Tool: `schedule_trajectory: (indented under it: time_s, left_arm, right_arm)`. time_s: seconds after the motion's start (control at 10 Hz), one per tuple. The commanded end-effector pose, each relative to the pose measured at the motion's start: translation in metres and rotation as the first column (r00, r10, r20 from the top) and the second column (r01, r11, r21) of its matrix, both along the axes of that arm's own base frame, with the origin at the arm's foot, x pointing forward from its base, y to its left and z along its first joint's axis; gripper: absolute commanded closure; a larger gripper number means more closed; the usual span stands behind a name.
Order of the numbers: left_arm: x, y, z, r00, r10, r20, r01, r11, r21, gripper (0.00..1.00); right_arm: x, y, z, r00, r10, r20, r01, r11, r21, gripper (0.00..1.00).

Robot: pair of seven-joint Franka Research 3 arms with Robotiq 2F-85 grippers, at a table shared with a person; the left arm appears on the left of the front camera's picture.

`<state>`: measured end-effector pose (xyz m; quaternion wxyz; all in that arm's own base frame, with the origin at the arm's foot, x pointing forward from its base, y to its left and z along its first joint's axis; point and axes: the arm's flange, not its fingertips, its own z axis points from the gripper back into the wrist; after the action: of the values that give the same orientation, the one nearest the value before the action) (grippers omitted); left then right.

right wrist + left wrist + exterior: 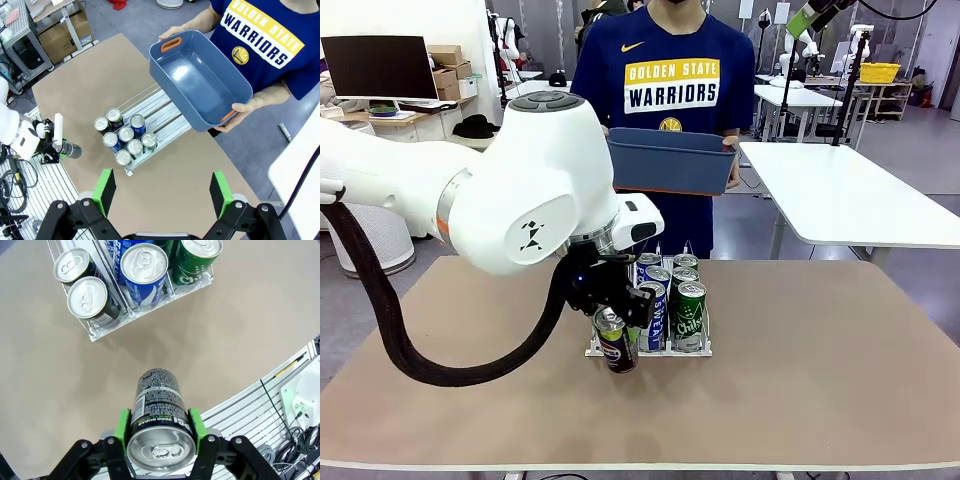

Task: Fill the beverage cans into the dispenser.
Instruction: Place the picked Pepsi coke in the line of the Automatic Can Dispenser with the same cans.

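Risk first: black can (159,426) clamped between left fingers (195,424), held slightly tilted with the silver top toward the wrist camera and clear of the table (240,330). Judgement: it must be straightened before it goes into a lane; set down tilted, it could catch a wire divider or knock the front cans over. Grip is near the top end, so the can could pivot during the straightening.

Dispenser (145,311) lies just beyond the held can. Lanes seen from the wrist: two black cans (88,296) in one outer lane, a blue can (144,265) at the front of the middle, a green can (200,255) in the other outer lane.

Right fingers (219,194) wide apart, empty, high above the table.

Far side: person's hands hold a bin (200,80), nothing in it.
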<state>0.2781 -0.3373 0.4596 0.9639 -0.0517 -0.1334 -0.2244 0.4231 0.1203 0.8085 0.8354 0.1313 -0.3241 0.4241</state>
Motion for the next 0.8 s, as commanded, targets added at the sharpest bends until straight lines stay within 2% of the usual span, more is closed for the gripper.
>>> schedule_trajectory:
  time_s: [0.0, 0.3, 0.5, 0.7]
  left_arm:
    - [-0.004, -0.009, 0.005, 1.0, -0.025, 0.013, 0.025, 1.0, -0.003, 0.42]
    - [-0.004, -0.009, 0.005, 1.0, -0.025, 0.013, 0.025, 1.0, -0.003, 0.42]
    - [0.003, -0.008, -0.001, 0.999, -0.03, -0.018, 0.03, 1.0, -0.004, 0.42]
    - [0.022, 0.003, -0.011, 0.999, 0.02, 0.032, -0.02, 1.0, -0.007, 0.42]
  right_arm:
    - [-0.001, 0.0, -0.001, 1.0, 0.003, -0.002, -0.003, 1.0, 0.002, 0.0]
    - [-0.001, 0.0, -0.001, 1.0, 0.003, -0.002, -0.003, 1.0, 0.002, 0.0]
    - [-0.001, 0.0, -0.001, 1.0, 0.003, -0.002, -0.003, 1.0, 0.002, 0.0]
    - [-0.001, 0.0, -0.001, 1.0, 0.003, -0.002, -0.003, 1.0, 0.002, 0.0]
